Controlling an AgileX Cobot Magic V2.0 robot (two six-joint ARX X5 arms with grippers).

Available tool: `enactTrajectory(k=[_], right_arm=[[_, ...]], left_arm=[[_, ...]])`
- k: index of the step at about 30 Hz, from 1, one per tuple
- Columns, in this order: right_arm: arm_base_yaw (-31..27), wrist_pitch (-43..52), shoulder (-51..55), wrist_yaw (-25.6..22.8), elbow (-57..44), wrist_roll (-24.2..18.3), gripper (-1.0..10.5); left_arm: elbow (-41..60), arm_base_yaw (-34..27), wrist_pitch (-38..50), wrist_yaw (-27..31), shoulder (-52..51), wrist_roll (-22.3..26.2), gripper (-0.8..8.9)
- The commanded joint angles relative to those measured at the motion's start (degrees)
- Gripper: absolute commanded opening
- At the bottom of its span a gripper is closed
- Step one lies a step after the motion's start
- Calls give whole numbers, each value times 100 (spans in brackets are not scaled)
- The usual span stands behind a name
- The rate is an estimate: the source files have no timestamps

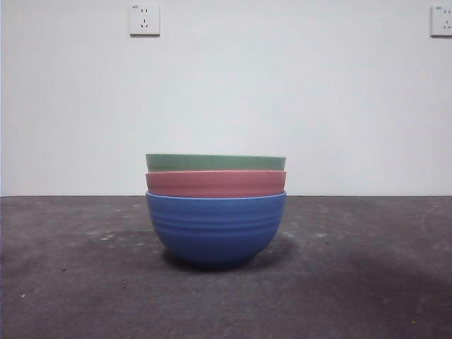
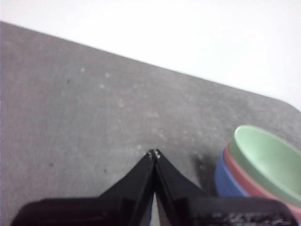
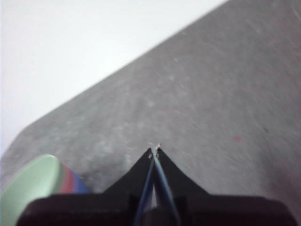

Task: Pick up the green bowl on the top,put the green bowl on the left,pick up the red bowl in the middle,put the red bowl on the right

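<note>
the table [image 1: 85, 282] is a dark grey mat running back to a white wall [image 1: 226, 85], and only the front view shows the two sockets [image 1: 145, 20] high on that wall. at the middle of the table stands a stack of three nested bowls, which the front view shows side on: the blue bowl [image 1: 216, 229] sits on the table at the bottom, the red bowl [image 1: 216, 183] rests inside it with just its rim band showing, and the green bowl [image 1: 215, 162] sits inside the red one on top. the front view does not show any arm. the left wrist view looks down into the stack from beside it, so the green bowl's hollow [image 2: 270, 162] shows there with nothing in it, ringed by the red rim [image 2: 240, 176] and the blue wall [image 2: 225, 181]. the left gripper [image 2: 154, 153] hangs over bare table near the stack, its jaws pressed together at the tips and holding nothing. the right wrist view catches only an edge of the stack, green [image 3: 28, 188], red [image 3: 69, 181] and blue [image 3: 81, 187] in bands. the right gripper [image 3: 155, 149] is also over bare table near the stack, jaws closed tip to tip, holding nothing.
</note>
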State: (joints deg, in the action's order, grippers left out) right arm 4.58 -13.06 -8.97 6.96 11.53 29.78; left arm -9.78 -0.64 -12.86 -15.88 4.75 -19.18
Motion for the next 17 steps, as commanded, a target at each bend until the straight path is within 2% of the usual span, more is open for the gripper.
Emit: enactTrajectory(k=[1,5,12,17], right_arm=[[4,9,-505,96,468,-225,-12],[4,-299,-1309,339,1228,-684,-11],[4,-1051,-2677,994,2524,-1456,1],[4,-1434,-3399,1438,3128,-1967,2]], left_arm=[[-321,-7,-39,-31,562,-55,-6],[-901,-4,-81,-256,1460,-2,-6],[-2006,-4,-157,-1276,3082,142,-6],[-2660,68,-505,-1698,3910,306,-5]])
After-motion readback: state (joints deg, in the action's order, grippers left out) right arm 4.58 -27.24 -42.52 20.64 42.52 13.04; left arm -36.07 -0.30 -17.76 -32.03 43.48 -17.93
